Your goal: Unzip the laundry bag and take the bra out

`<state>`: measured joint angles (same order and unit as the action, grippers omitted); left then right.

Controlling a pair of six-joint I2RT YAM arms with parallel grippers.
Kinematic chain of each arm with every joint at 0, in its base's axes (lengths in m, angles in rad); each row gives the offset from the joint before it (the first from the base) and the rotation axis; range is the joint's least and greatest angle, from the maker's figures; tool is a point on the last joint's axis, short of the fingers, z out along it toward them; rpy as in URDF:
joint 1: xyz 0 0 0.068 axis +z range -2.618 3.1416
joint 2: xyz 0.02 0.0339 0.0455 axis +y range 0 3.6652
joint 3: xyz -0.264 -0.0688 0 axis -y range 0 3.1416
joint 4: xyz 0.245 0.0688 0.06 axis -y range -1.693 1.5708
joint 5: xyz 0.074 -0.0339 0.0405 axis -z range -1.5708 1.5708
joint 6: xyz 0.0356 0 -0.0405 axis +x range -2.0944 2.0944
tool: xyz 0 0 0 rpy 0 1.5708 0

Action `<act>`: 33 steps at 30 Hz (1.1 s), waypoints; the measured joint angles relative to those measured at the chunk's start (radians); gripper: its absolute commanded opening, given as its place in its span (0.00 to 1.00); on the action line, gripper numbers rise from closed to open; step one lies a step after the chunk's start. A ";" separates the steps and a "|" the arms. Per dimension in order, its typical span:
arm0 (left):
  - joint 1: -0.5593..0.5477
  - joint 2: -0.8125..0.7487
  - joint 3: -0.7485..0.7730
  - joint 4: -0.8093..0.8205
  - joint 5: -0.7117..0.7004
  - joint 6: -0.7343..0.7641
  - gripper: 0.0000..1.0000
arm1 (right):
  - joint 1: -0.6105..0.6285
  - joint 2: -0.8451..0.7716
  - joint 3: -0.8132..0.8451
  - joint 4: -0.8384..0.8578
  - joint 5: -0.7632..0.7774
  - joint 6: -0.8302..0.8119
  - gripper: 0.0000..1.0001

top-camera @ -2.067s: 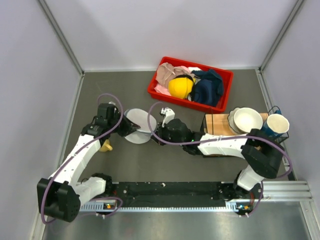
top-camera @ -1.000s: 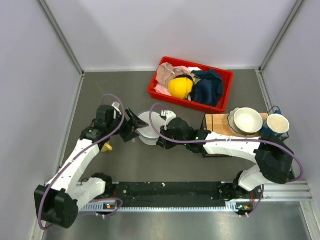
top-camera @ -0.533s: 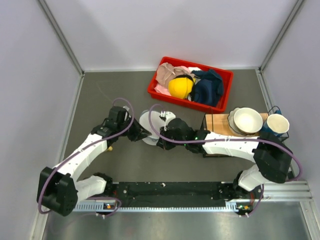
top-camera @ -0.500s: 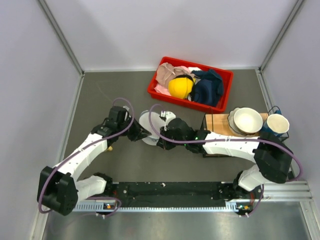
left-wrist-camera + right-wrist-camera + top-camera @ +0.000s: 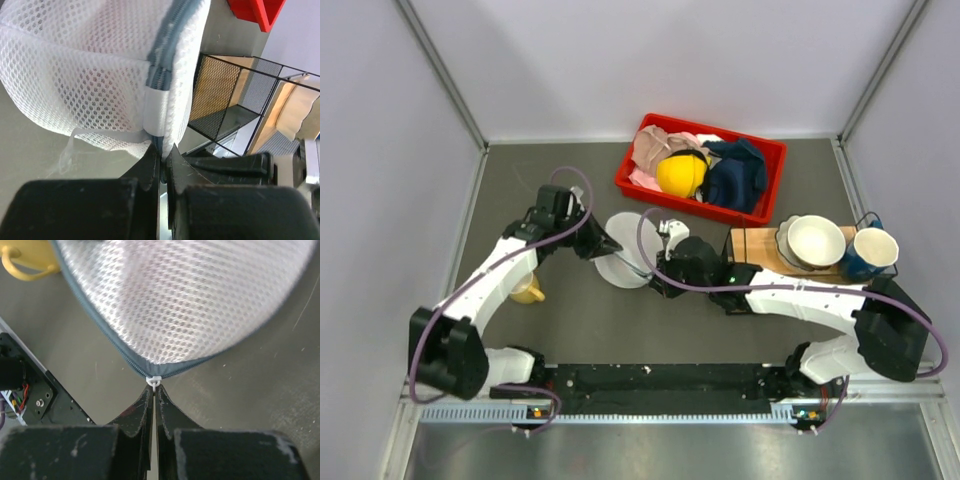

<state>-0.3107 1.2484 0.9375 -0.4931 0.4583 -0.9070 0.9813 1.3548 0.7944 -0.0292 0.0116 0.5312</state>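
Now laundry bag is held up above desk btwn arms, bra not visible. Jaws of left gripper pinch its seam tab; those of right gripper pinch zip pull. Risk: tiny pull slips out, or bag drags along w/ zip shut.

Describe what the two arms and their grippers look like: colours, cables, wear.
Both the left arm and the right arm have white tubular links between black joint housings. A thin purple cable loops loosely along each arm. The left gripper and right gripper are black, with two tapering fingers whose surfaces show pale scuffs. No lettering is readable.
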 measured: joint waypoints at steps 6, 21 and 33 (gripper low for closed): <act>0.006 0.199 0.132 0.001 0.032 0.073 0.78 | 0.068 0.027 0.074 -0.045 0.011 -0.003 0.00; 0.020 -0.232 0.045 -0.047 -0.085 0.034 0.97 | 0.089 0.100 0.111 -0.034 -0.005 0.056 0.00; -0.027 -0.222 -0.253 0.050 -0.047 -0.128 0.67 | 0.089 0.109 0.125 -0.019 -0.009 0.056 0.00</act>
<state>-0.3382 1.0260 0.6849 -0.4431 0.4114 -1.0351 1.0706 1.4635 0.9195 -0.0483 0.0025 0.5869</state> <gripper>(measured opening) 0.788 0.007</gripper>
